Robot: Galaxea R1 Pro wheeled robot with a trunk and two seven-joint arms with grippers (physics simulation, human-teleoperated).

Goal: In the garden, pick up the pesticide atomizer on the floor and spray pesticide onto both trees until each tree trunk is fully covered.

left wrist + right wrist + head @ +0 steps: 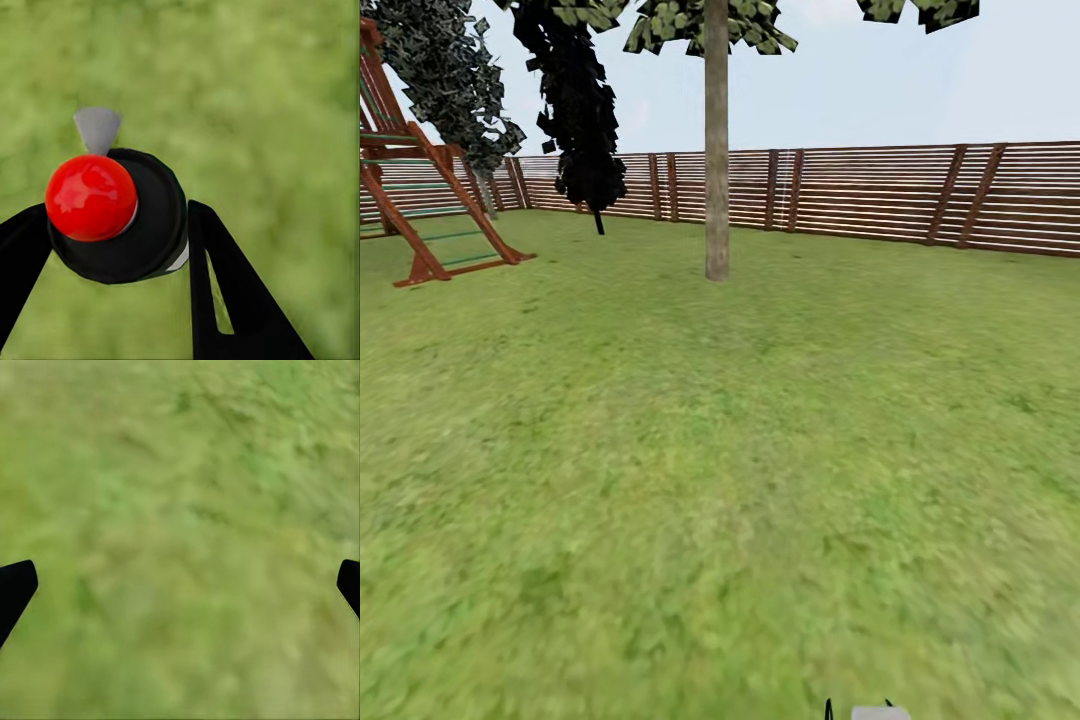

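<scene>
The pesticide atomizer [124, 225] is black with a glossy red top and a grey nozzle. The tree trunk [717, 150] is mottled grey-brown. The fence [880, 195] has brown horizontal slats; the lawn [720, 480] is green.

Green lawn [720, 480] across whole ground, mottled, slightly blurred. Tree trunk [717, 150] rooted at 12 o'clock. Wooden play frame [430, 200] footed at 10 o'clock. Dark columnar tree [582, 110] at 11. Slat fence [880, 195] bounding far edge.

Bright, even daylight; blurred grass [720, 500]
</scene>
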